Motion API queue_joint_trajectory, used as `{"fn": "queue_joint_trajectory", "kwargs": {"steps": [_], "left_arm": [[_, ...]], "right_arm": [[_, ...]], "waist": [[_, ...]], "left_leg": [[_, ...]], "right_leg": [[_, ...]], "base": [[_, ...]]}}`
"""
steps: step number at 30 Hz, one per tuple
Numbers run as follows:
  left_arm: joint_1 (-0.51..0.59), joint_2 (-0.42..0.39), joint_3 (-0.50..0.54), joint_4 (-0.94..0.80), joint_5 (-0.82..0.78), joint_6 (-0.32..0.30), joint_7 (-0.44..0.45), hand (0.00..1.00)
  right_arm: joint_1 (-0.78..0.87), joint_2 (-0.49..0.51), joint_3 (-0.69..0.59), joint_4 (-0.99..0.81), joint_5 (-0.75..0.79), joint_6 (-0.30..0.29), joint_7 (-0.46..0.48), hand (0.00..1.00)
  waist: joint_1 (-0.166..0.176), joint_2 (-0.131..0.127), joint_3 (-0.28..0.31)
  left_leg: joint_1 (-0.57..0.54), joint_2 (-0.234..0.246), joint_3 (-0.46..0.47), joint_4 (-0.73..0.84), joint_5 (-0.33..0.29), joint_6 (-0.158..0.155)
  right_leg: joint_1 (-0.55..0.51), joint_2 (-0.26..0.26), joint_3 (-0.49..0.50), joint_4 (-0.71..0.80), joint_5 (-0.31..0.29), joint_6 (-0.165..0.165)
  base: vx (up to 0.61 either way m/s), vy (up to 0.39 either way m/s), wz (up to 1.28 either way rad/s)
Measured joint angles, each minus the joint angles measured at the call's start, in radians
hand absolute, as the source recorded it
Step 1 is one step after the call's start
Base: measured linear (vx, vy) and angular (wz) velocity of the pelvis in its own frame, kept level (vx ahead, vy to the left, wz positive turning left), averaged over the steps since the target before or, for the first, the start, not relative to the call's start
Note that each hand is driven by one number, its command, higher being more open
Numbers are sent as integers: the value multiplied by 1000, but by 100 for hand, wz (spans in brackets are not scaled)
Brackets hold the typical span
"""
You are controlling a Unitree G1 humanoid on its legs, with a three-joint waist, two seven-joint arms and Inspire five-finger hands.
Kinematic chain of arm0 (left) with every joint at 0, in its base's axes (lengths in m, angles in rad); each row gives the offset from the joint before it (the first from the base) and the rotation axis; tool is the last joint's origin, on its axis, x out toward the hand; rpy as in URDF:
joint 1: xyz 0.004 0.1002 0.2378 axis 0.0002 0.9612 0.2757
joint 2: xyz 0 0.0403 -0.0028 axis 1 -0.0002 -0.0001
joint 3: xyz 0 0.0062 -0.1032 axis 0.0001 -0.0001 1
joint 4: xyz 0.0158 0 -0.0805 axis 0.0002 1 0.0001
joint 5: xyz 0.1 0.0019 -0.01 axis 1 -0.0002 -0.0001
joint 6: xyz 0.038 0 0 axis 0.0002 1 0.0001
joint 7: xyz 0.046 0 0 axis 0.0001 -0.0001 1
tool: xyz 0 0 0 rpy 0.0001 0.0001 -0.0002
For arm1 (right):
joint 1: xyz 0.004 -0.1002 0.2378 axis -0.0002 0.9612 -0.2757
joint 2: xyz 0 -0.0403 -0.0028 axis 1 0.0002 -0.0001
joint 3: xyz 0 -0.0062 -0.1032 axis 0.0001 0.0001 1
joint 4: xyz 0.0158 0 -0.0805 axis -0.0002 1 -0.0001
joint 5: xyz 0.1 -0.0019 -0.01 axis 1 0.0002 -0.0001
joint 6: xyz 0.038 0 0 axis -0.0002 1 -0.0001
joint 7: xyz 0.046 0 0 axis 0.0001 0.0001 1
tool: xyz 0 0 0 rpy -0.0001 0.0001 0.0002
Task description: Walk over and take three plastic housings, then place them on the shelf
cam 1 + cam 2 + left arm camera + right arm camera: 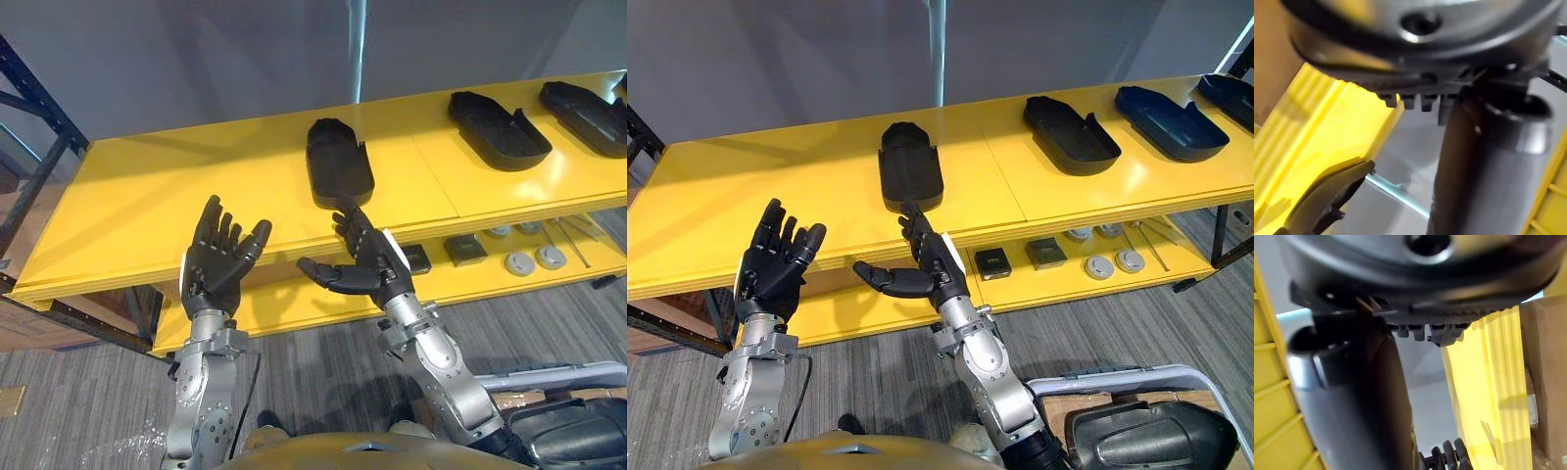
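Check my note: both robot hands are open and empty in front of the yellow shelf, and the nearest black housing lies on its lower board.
Wrong in one respect: the nearest black housing lies on the top board of the yellow shelf, not the lower, as the right eye view shows. The left robot hand and right robot hand are open and empty in front of it.

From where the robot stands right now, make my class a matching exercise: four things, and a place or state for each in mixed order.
Things:
1. left hand
2. right hand
3. nearest housing
4. grey discs

Places or states:
a. on the lower shelf
b. open, just in front of the nearest housing
c. lying on the top shelf
d. open, in front of bare top shelf

Pairs: 1-d, 2-b, 3-c, 4-a
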Motion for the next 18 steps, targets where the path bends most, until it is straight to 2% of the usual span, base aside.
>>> {"fn": "queue_joint_trajectory", "kwargs": {"steps": [7, 10, 18], "left_arm": [[3, -1, -5, -46, -1, 0, -3, 100], [5, -1, -36, -46, -4, 0, -8, 100], [11, -1, -49, -29, -10, 0, -41, 100]], "right_arm": [[-50, 41, -27, 119, -59, -5, -150, 100], [-95, 43, -55, 176, -113, -26, -186, 100], [-138, 43, -118, 235, -122, -38, -191, 100]], "waist": [[2, 4, -1], [19, 6, 0], [28, 11, 3]], "left_leg": [[-29, -4, -55, 0, 11, 8], [-34, -12, -85, 0, 19, 13], [-53, -25, -122, 0, 22, 22]], "right_leg": [[18, -3, -54, -14, 1, 1], [35, -10, -79, -10, 6, 8], [32, -31, -108, 24, -17, 7]], "base": [[3, 2, 20], [40, 18, 25], [-16, 22, 15]]}}
